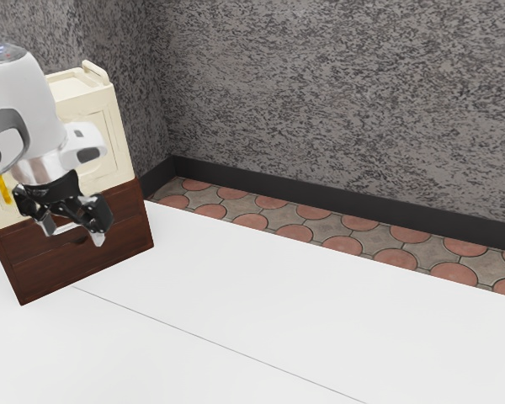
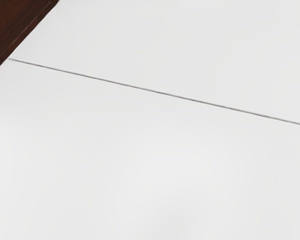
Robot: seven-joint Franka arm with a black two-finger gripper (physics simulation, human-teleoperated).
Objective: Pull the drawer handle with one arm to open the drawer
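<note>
Here's the gripper (image 1: 73,233), fingertips apart, in front of the brown drawer (image 1: 50,273) low in the cabinet (image 1: 118,143)! It partly hides the drawer, the handle is hard to make out, and the arm (image 1: 25,101) runs cut off at the exterior view's left.

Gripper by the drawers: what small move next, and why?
I'd probably ease the gripper slowly toward the brown drawer fronts, fingers apart. The exterior view shows it open across them, gripping nothing, while the wrist view shows mostly tabletop, with the cabinet at a corner, suggesting it stands off. I can't judge the gap exactly, so recheck before closing.
</note>
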